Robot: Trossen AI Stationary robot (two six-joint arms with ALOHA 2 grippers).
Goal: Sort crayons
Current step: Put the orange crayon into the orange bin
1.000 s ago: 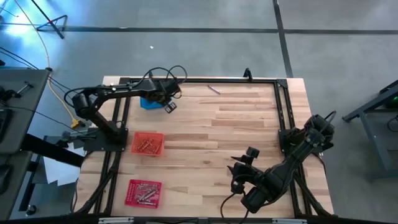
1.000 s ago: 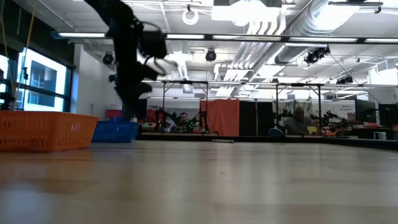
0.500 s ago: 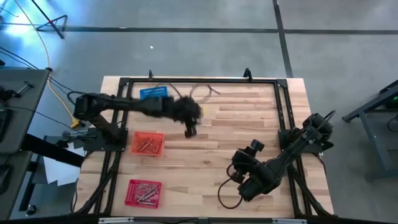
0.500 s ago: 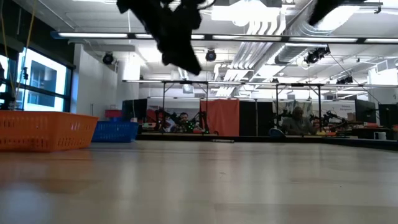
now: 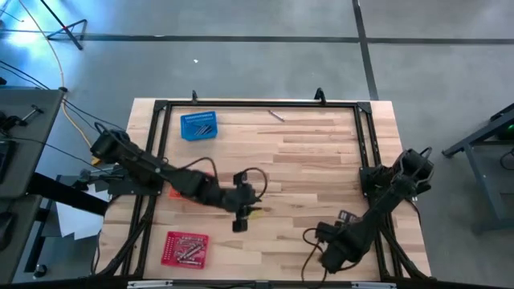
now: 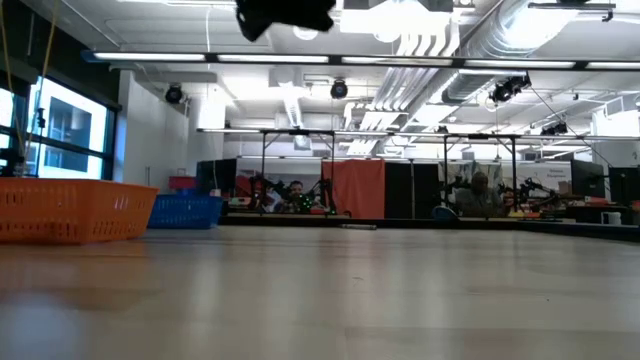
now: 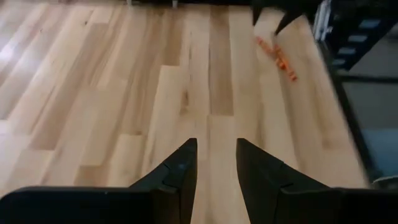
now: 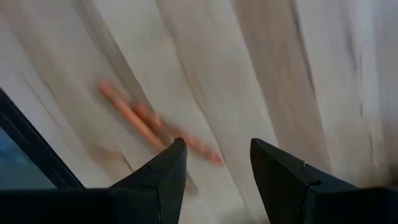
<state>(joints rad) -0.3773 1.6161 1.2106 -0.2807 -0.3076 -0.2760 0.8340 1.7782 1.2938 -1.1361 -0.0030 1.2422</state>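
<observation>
My right pincer (image 8: 211,165) is open over two thin orange crayons (image 8: 155,130) on the table (image 5: 321,152); they look light and snappy, so I would pinch one's middle.

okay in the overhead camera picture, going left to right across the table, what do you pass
Red basket → blue basket → left gripper → lone crayon near the far edge → right gripper. The orange basket is mostly hidden under the left arm, so it is left out.
</observation>
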